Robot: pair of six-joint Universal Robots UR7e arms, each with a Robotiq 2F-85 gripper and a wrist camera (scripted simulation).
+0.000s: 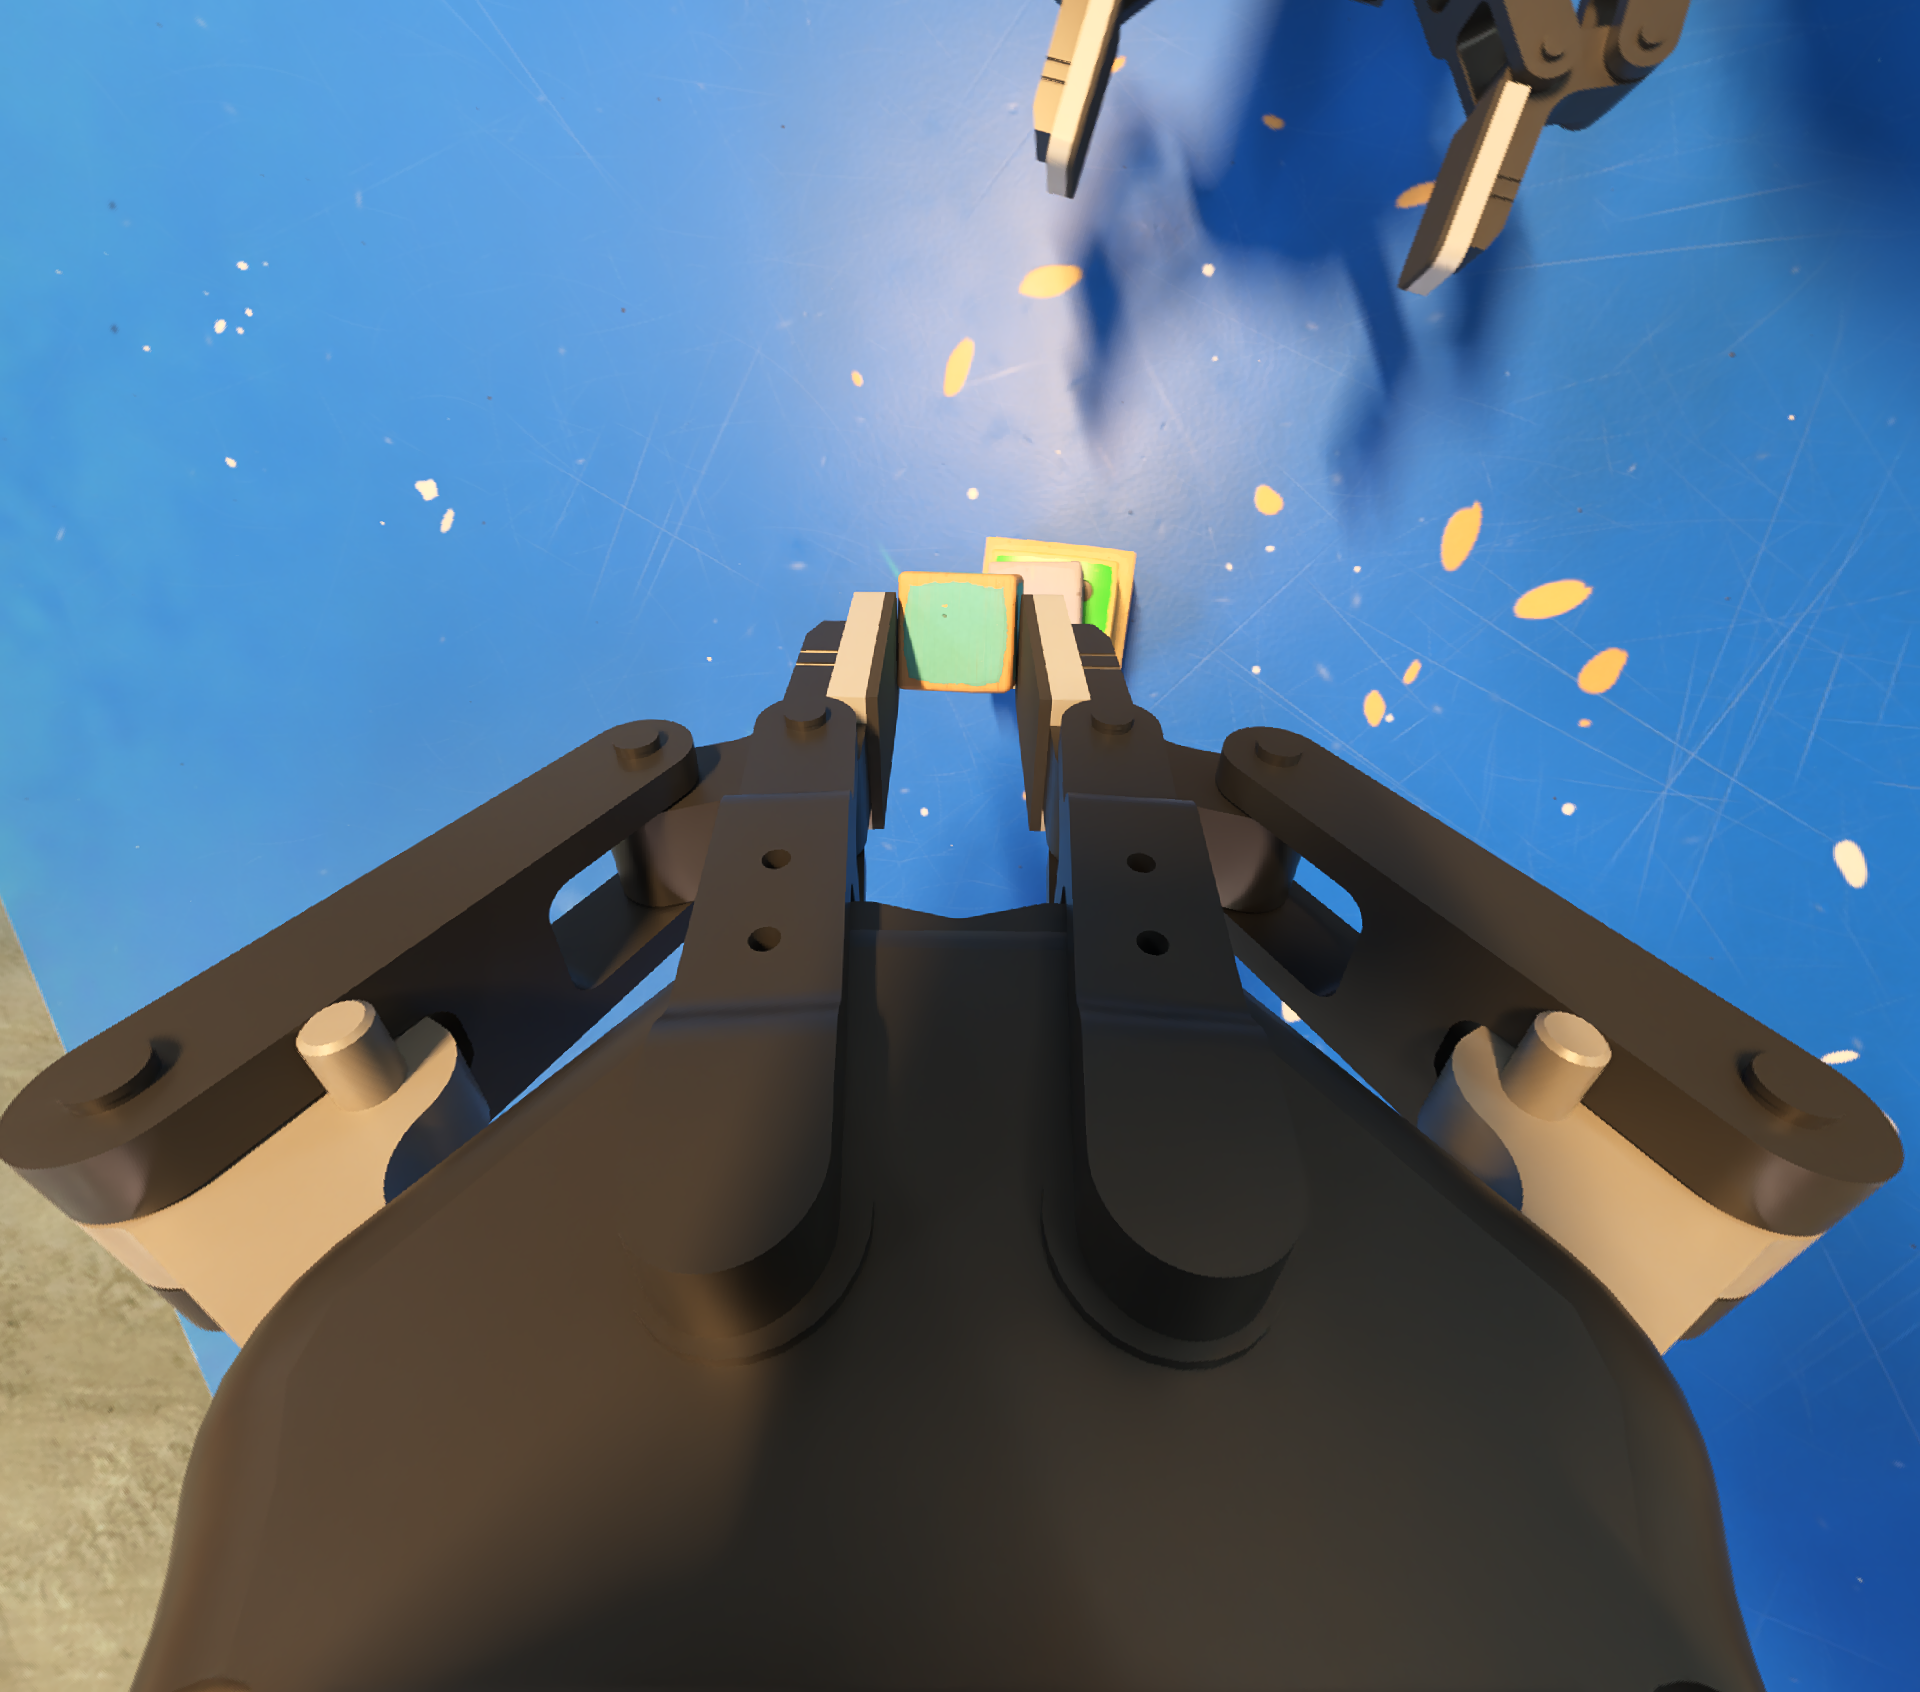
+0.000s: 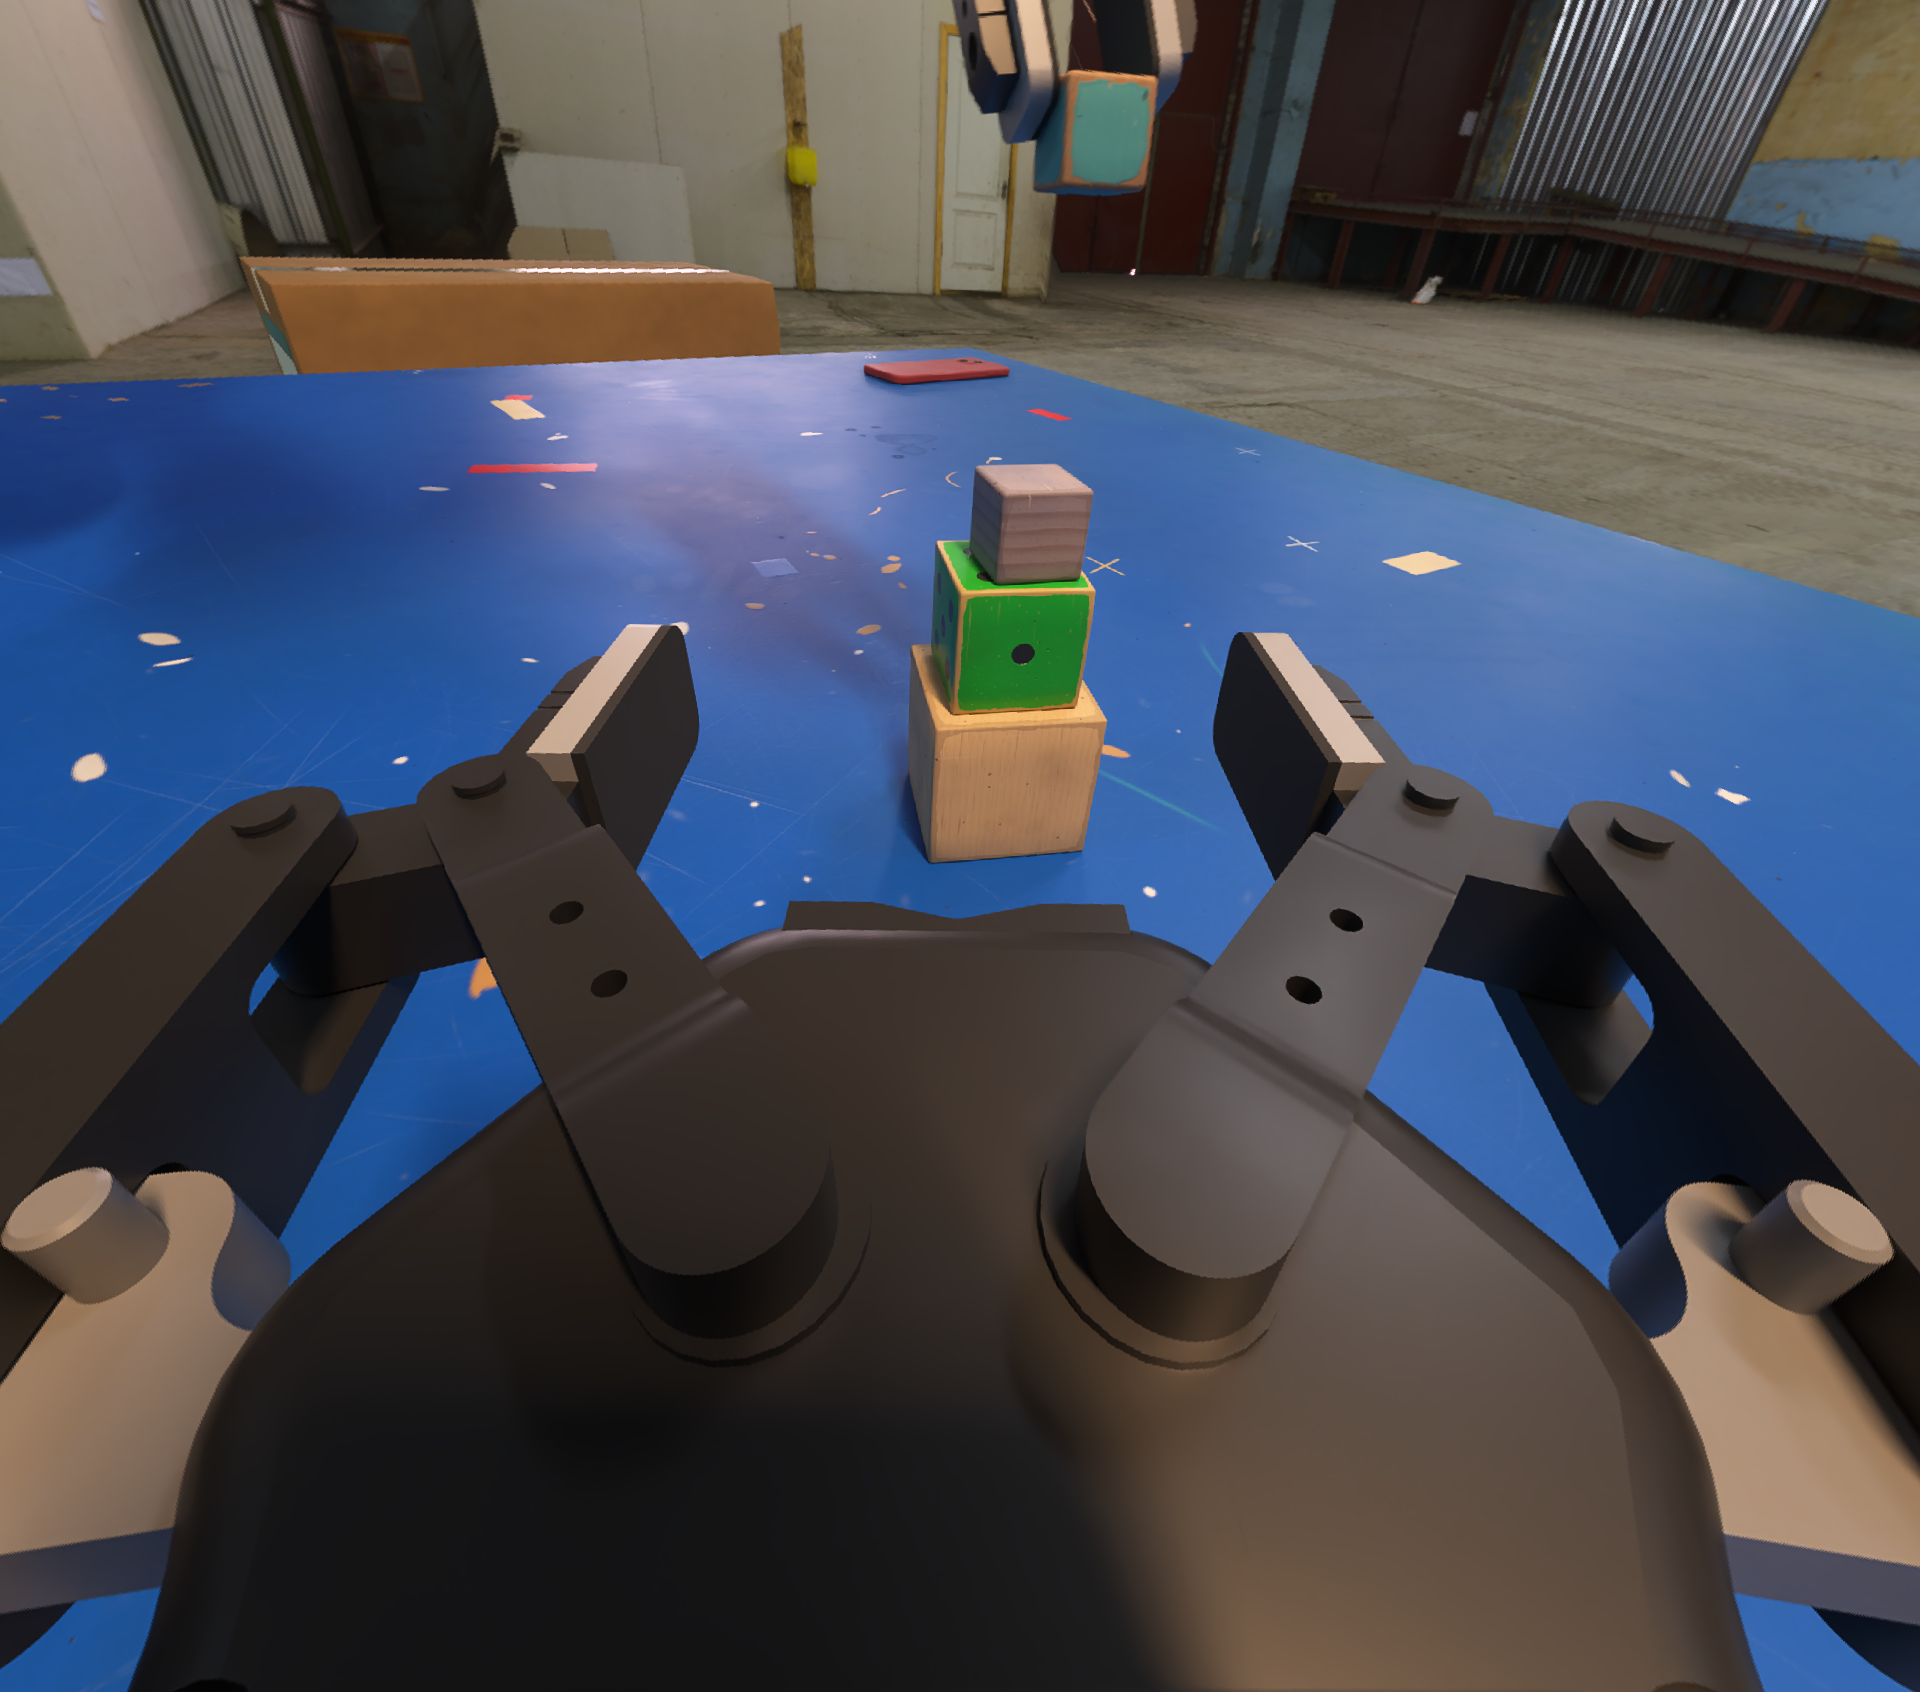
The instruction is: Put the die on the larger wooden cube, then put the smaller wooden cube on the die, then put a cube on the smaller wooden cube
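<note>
The die (image 2: 1013,650), green with dark pips, sits on the larger wooden cube (image 2: 1003,775), and the smaller wooden cube (image 2: 1029,522), greyish, sits on the die, set toward its right side. We see this three-piece stack standing on the blue table (image 2: 416,562) straight ahead of our right gripper (image 2: 961,686), just beyond its fingertips and roughly centred between them. That gripper's jaws are spread wide and hold nothing; neither finger touches the stack.

Our left gripper (image 1: 958,640) is closed on a teal cube (image 1: 956,634) with tan wooden edges, the pads (image 1: 868,645) pressed to its two opposite sides. In the right wrist view the same gripper (image 2: 1081,73) hangs from above, with the teal cube (image 2: 1099,130) pinched at its tips, high over the stack and well clear of the smaller wooden cube. In the left wrist view, looking down, the stack shows just past the teal cube and a little to the right: the die's green top (image 1: 1099,593) with the small grey cube (image 1: 1049,577) on it, partly hidden behind the right finger.

In that same view the right gripper (image 1: 1247,229) shows ahead and to the right, well apart from the stack.

Beyond the stack, near the table's far edge, lie a flat red object (image 2: 935,370) and a cardboard box (image 2: 520,312).
</note>
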